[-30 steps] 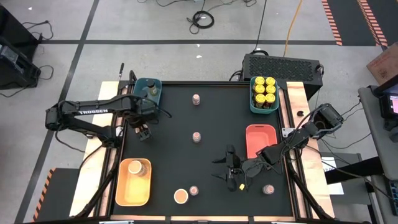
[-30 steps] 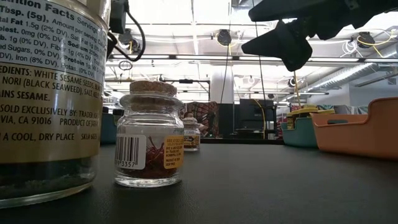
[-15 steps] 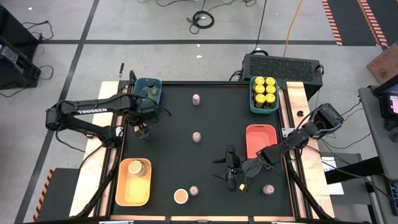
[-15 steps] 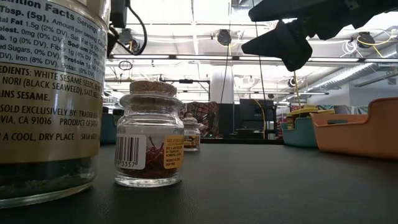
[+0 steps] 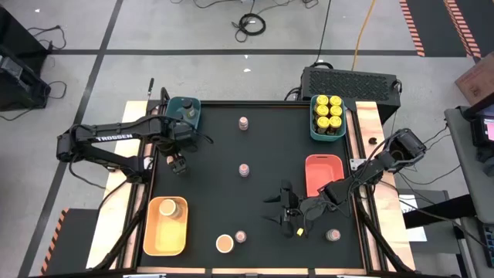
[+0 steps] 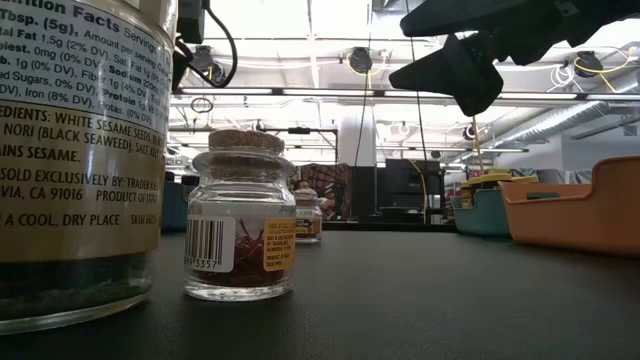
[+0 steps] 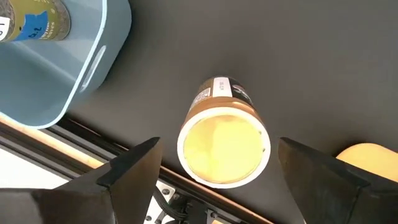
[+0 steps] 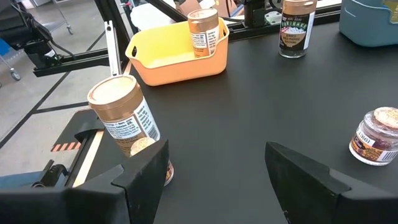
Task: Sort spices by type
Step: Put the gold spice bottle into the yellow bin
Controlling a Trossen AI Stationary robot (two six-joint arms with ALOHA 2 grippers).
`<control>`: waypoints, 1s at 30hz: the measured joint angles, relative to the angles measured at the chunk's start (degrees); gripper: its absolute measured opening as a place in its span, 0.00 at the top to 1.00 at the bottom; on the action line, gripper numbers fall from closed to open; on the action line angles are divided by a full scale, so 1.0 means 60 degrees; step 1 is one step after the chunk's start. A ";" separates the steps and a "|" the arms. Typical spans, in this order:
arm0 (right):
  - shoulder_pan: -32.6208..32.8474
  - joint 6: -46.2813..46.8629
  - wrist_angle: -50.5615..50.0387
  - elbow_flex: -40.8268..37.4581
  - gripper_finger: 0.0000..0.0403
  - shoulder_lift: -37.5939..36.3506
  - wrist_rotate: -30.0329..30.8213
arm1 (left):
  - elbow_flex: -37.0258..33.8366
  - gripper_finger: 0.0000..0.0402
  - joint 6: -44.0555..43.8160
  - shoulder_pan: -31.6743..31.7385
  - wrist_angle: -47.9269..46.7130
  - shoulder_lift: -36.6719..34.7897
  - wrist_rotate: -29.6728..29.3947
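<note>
You see clear glossy glass jar [image 6: 240,225] with rough cork lid (printed paper label). Table top [image 6: 450,300] matt black. Orange tray [image 8: 177,59] smooth plastic, slight sheen.

Robotics lab: taped floor [image 5: 231,77], cables [image 5: 251,23], ceiling ducts [image 6: 560,120].

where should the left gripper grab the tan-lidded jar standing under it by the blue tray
Grip the tan-lidded cylindrical jar around its round body just below the lid, coming straight down from above. It stands upright with clear black mat around it, and the open left gripper already straddles it. The blue tray sits off to one side, so the fingers have room.
</note>
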 joint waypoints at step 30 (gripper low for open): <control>0.0000 -0.0062 -0.0159 0.0000 0.35 0.0000 0.0000 | -0.0052 0.16 -0.0721 -0.0021 0.0964 0.0751 -0.1970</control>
